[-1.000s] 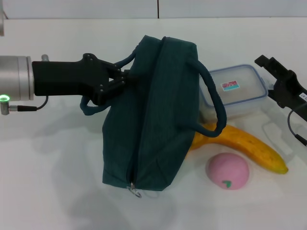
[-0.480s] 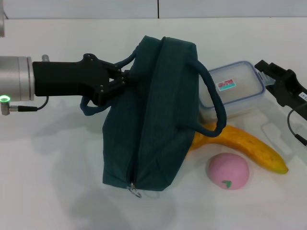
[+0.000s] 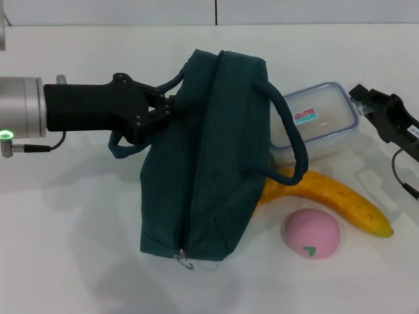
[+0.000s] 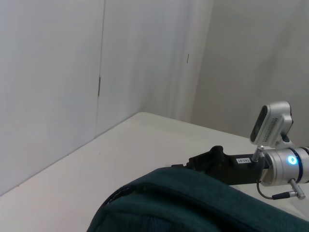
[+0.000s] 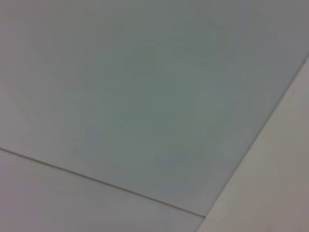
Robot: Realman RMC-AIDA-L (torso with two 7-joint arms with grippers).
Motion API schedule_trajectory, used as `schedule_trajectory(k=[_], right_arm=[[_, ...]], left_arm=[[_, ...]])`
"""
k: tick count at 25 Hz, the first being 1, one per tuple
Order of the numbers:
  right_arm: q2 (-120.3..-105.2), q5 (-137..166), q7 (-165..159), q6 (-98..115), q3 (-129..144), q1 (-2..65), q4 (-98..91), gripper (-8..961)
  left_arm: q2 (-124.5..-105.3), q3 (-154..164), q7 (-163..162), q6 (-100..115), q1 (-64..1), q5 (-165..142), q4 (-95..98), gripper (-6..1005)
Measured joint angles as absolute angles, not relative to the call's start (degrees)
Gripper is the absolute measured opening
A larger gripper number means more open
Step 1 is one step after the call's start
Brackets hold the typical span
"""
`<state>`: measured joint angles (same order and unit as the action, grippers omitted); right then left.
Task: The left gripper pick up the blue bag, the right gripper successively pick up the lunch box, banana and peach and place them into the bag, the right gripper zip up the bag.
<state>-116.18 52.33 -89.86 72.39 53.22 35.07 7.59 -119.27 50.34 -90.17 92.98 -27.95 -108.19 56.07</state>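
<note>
The blue bag (image 3: 209,163) stands upright in the middle of the white table (image 3: 65,261), its zipper ring pull (image 3: 185,262) at the near end. My left gripper (image 3: 167,108) is shut on the bag's left side near a handle. The lunch box (image 3: 314,127) is tilted and raised at the bag's right. My right gripper (image 3: 359,98) is closing on its right rim. The banana (image 3: 340,199) lies in front of the box, its left end behind the bag. The peach (image 3: 311,233) sits in front of the banana. The left wrist view shows the bag's top (image 4: 193,203) and the right gripper (image 4: 195,162) beyond it.
A white wall (image 3: 131,12) runs along the table's far edge. The right wrist view shows only bare wall panels (image 5: 145,96) and a strip of the table. A cable (image 3: 400,171) hangs from the right gripper near the banana's right end.
The right gripper closed in on the lunch box's right rim, and the box rose and tilted, shifting a little left. The left gripper and bag stayed still.
</note>
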Motion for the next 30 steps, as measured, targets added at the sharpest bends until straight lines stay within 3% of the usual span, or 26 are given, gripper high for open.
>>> schedule_trajectory(k=[7, 30], right_arm=[[-116.18, 52.3, -85.9, 72.8, 52.9, 34.6, 7.0, 95], [-116.18, 52.0, -69.5, 86.5, 53.2, 31.1, -6.2, 135]], left_arm=[[-119.26, 49.8, -88.5, 93.0, -27.7, -107.7, 55.9, 47], [-118.47, 50.0, -85.6, 93.2, -25.5, -102.1, 55.8, 39]])
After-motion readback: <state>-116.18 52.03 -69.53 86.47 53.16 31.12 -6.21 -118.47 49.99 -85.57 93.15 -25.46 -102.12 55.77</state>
